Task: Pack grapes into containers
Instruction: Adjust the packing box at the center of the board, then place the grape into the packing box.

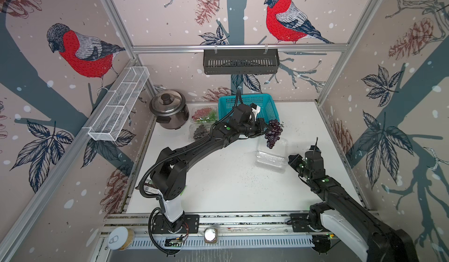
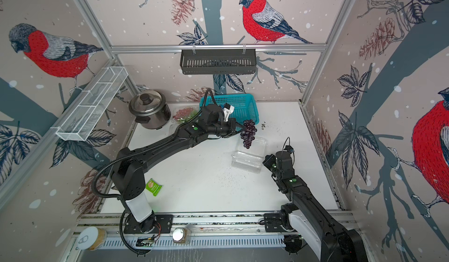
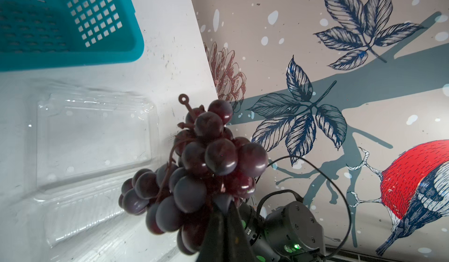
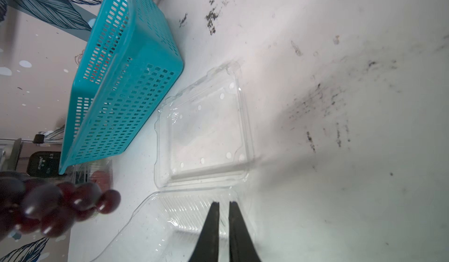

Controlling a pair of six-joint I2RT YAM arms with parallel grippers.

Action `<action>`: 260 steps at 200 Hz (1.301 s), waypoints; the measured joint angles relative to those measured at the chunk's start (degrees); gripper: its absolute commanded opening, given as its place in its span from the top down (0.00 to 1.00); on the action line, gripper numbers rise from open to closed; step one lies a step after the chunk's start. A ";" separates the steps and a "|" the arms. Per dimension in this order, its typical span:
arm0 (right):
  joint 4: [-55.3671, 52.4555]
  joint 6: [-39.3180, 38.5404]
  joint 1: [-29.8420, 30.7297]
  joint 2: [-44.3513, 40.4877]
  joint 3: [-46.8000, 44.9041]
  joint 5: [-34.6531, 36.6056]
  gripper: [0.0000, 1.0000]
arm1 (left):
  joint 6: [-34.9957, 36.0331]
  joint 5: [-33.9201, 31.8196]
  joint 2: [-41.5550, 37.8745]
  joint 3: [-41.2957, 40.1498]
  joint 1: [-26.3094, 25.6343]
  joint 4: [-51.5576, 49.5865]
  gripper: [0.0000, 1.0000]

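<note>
A dark purple bunch of grapes (image 1: 273, 133) (image 2: 248, 133) (image 3: 206, 166) hangs in the air from my left gripper (image 1: 266, 127) (image 3: 224, 200), which is shut on it. Below it lies an open clear container (image 1: 271, 158) (image 2: 249, 160) (image 3: 92, 139) (image 4: 204, 132), empty, with the bunch over its far half. My right gripper (image 1: 290, 160) (image 4: 224, 203) sits at the near right edge of the ribbed half, its jaws drawn to a narrow slit over the plastic wall. Two more containers (image 1: 204, 114) (image 1: 200, 132), closed, hold grapes at the back left.
A teal basket (image 1: 243, 96) (image 4: 121, 98) stands at the back, just behind the open container. A steel rice cooker (image 1: 168, 109) is at the back left. A green packet (image 2: 153, 186) lies by the left arm's base. Dark crumbs speckle the white table (image 4: 340, 103).
</note>
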 measured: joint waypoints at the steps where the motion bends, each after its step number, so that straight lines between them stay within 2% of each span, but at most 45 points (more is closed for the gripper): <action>1: 0.20 -0.09 -0.02 -0.02 -0.07 0.07 0.89 | 0.00 0.00 -0.02 -0.13 -0.07 0.00 0.95; 28: 1.49 -1.03 -0.17 0.55 -0.17 1.05 0.89 | -0.55 0.59 -0.20 -2.99 -0.81 0.42 0.95; 101: -2.62 -2.12 -0.44 2.82 2.97 -0.13 0.76 | -1.75 0.98 -1.81 -9.35 -1.90 2.69 0.95; 171: -7.54 -2.16 -0.11 7.76 4.87 -7.34 0.48 | -2.32 0.96 -2.47 -16.11 -2.89 4.35 0.96; 201: -8.66 -2.05 0.07 7.63 5.31 -9.46 0.41 | -2.40 0.96 -2.86 -18.25 -3.17 5.97 0.96; 260: -8.63 -1.57 0.26 9.44 5.33 -11.02 0.38 | -3.91 0.98 -2.84 -22.27 -4.02 8.50 0.95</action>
